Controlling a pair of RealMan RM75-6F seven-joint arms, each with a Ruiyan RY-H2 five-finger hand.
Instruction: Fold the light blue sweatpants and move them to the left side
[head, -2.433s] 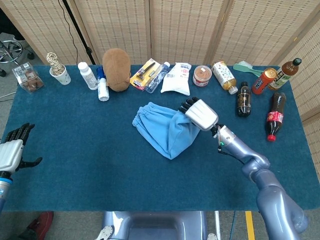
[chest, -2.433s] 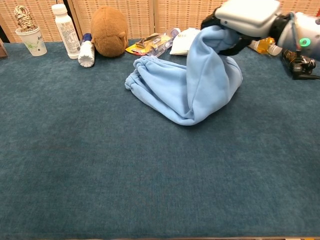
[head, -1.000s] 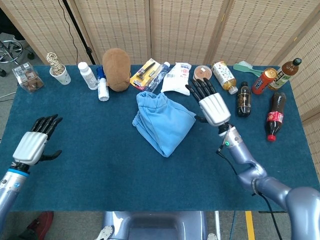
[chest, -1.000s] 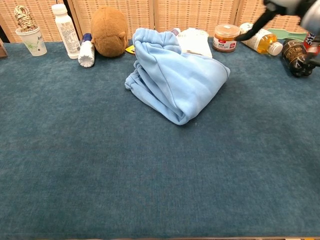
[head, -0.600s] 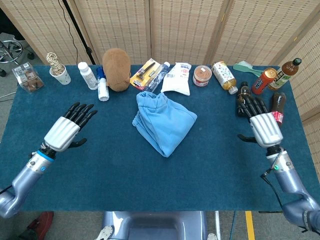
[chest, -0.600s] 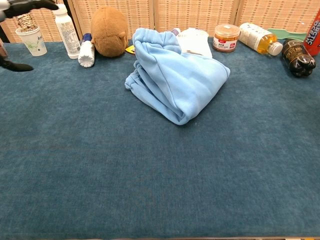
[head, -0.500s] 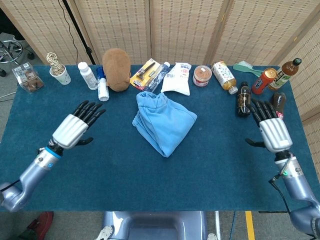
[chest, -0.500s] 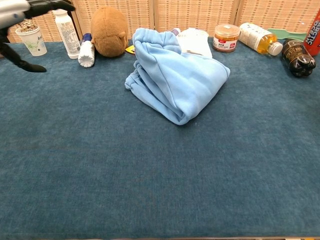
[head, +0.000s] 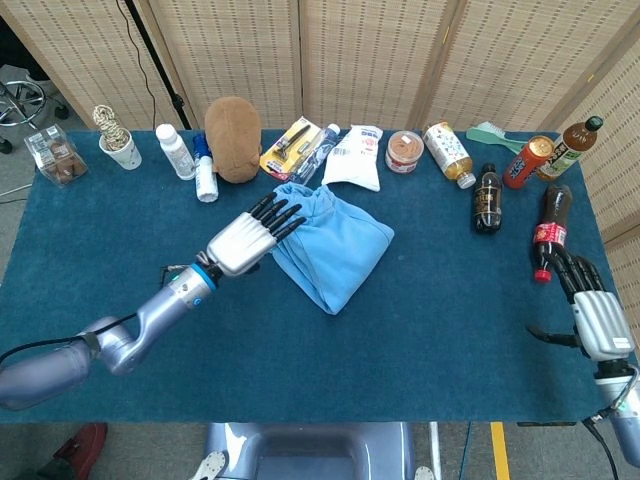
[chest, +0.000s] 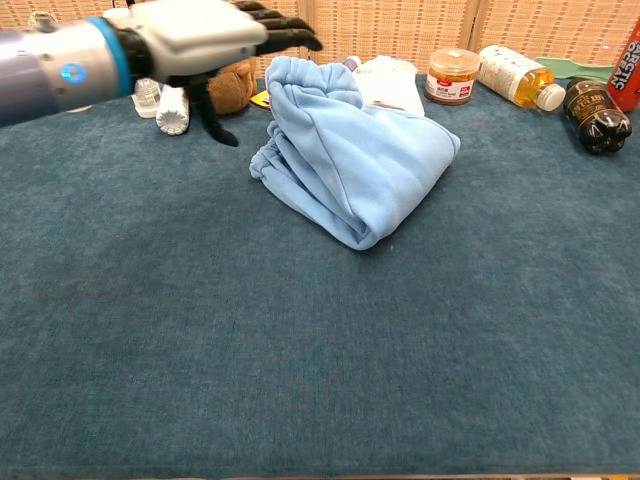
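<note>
Covering table (head: 300, 350) — blue cloth, wicker screens (head: 360, 50)

Light blue sweatpants (head: 333, 247) folded in rumpled bundle, mid-table, waistband toward back.

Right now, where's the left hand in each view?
Head view: left hand left of centre, fingertips over the sweatpants' left edge.
Chest view: left hand top left, fingers reaching toward the sweatpants' top.
Shared landmark: the brown plush, behind the hand in both.
</note>
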